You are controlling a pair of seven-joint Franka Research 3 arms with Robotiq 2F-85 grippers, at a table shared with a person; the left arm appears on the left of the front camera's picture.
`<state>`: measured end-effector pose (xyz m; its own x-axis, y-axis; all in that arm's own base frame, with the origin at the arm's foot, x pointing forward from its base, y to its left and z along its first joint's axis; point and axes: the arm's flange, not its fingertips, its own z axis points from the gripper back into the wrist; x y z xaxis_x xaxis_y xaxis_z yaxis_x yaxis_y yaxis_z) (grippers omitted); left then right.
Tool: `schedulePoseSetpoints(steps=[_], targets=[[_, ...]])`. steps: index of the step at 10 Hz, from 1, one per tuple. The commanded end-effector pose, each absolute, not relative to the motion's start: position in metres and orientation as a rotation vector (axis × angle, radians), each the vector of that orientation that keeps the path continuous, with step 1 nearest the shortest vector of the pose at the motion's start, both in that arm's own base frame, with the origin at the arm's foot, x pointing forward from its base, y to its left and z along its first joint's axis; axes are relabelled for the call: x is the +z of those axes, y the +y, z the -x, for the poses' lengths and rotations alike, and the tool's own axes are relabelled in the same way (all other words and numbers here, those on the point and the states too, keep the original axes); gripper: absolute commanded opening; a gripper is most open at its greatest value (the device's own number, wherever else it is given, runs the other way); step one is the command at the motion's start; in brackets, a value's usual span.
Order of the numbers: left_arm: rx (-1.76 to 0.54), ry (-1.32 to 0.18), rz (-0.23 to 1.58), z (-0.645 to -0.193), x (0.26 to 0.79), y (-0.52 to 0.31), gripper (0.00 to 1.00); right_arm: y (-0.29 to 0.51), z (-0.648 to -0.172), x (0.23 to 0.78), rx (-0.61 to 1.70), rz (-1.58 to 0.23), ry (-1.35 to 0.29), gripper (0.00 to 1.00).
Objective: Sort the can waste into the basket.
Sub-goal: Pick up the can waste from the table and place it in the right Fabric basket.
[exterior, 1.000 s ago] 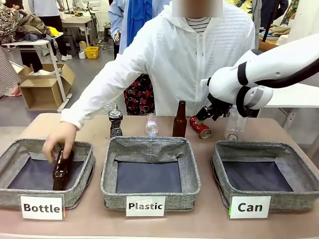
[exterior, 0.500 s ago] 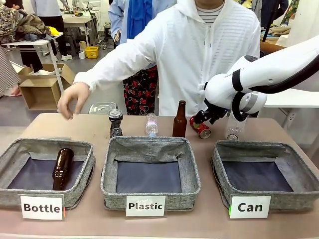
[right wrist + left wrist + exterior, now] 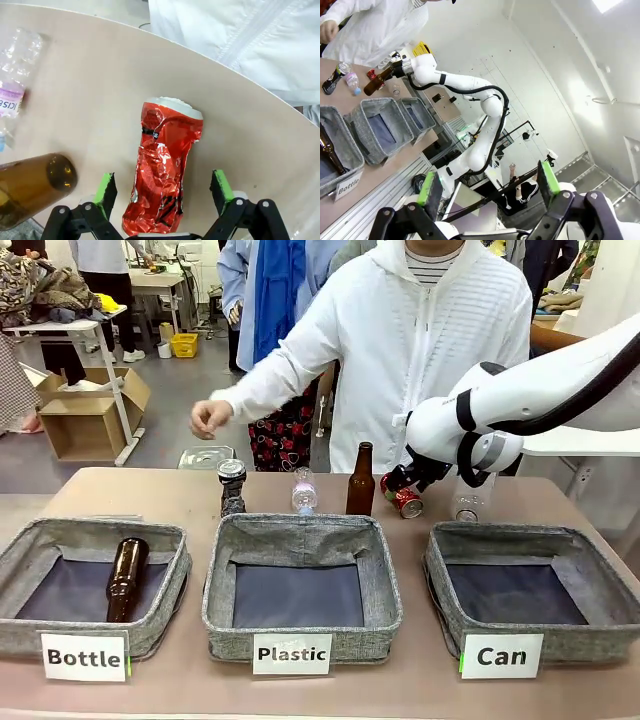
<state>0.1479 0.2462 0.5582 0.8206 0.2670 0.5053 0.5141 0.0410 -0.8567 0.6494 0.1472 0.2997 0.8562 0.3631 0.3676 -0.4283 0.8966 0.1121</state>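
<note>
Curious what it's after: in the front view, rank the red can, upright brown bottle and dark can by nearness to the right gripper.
1. Red can, right at the right gripper.
2. Upright brown bottle, just left.
3. Dark can, farther left.

We record that the person's hand (image 3: 210, 418) has released the brown bottle (image 3: 124, 578), which a second ago it was lowering into the basket labelled "Bottle" (image 3: 30, 540). The hand has since lifted away and drawn back toward the person's chest, well apart from the desk (image 3: 190, 490). We also record that the right gripper (image 3: 396, 483) has descended and shifted slightly left, so that its spread fingers now straddle the red can (image 3: 162, 165) without touching it.
</note>
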Motion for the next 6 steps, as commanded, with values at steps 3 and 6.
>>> schedulePoseSetpoints(steps=[3, 6], targets=[[-0.231, -0.267, 1.363, -0.238, 0.488, 0.149, 1.0, 0.148, -0.656, 0.299, 0.407, -0.175, -0.337, 0.41], [-0.212, -0.171, 1.355, -0.242, 0.471, 0.141, 1.0, 0.148, -0.657, 0.298, 0.408, -0.166, -0.335, 0.0]])
